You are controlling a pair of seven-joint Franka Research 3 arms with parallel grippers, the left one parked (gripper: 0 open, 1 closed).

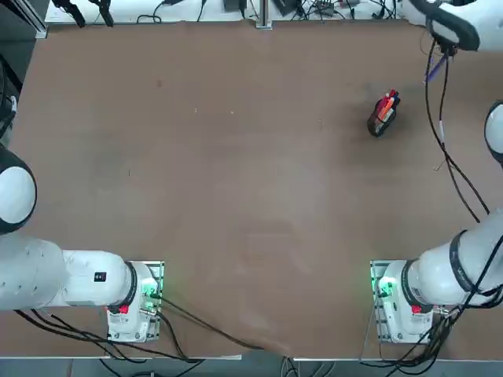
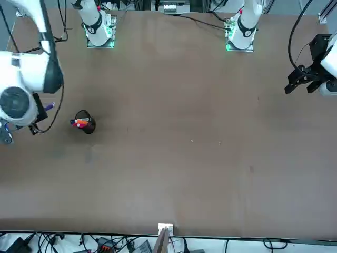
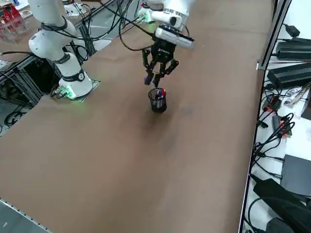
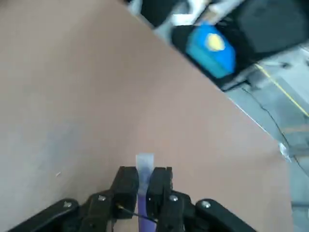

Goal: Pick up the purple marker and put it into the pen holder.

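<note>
Purple marker (image 1: 435, 69) sits in my right gripper (image 1: 448, 52) in the top view, over the far right part of the brown table (image 1: 236, 181); equipment and cables line the bench beyond the far edge. My right arm (image 1: 464, 23) reaches in from the right, and the black pen holder (image 1: 382, 118), with red and orange pens (image 1: 387, 104), stands to the left of the gripper.

From the front view, I see the brown surface and more cables past its edge. My arm bends down at the picture's left, the marker jutting out tilted beside the holder, apart from it.

On the right side view, the gripper hangs pointing down near the upright holder, above its rim. A black cable loops beside the arm.

Through the right wrist view, a blue box (image 4: 212, 50) shows beyond the table edge. My jaws are closed on the marker, its pale end sticking out past the fingertips (image 4: 129, 176).
</note>
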